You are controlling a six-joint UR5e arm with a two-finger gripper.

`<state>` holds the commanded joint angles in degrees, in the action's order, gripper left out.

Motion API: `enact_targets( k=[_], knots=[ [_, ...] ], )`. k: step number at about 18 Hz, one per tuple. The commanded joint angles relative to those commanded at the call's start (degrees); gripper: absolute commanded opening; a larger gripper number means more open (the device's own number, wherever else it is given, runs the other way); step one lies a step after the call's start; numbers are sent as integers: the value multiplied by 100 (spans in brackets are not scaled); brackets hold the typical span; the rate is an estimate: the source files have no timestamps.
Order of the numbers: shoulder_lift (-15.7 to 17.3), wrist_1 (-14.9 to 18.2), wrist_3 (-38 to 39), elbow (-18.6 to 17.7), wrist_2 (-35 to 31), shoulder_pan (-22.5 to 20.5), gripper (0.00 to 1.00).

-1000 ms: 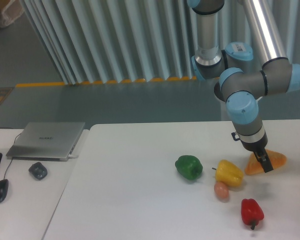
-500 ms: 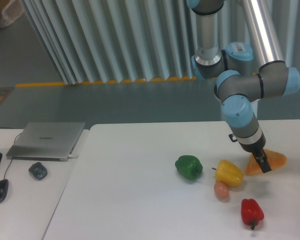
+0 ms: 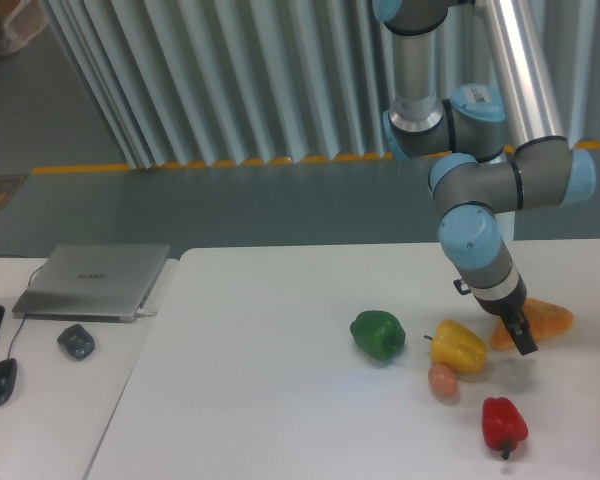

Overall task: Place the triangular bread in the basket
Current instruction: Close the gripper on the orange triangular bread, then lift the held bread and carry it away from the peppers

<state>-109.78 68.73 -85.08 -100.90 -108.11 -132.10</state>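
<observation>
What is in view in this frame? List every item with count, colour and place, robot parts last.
glossy orange-tan triangular bread: 1, table's right edge, partly behind the gripper
yellow bell pepper: 1, left of the bread
green bell pepper: 1, left of the yellow one
small pinkish egg-shaped thing: 1, just below the yellow pepper
red bell pepper: 1, front right
white table: 1
silver closed laptop: 1, side desk, left
dark computer mice: 2, below the laptop
basket: none visible
gripper: 1, black, at the bread; open or shut unclear
</observation>
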Motion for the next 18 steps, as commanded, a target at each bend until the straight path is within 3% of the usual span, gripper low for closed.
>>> enact_targets(
  k=[1, 4, 10, 11, 16, 18],
  knots=[
    [0, 0, 17, 0, -17, 0, 75],
    [35, 87, -70, 105, -18, -9, 31],
    [53, 562, -158, 422, 44, -53, 12],
    [53, 589, -158, 439, 44, -44, 3],
    [193, 808, -167, 694, 342, -201, 3],
    [281, 1115, -176, 1096, 649, -351, 3]
  ],
)
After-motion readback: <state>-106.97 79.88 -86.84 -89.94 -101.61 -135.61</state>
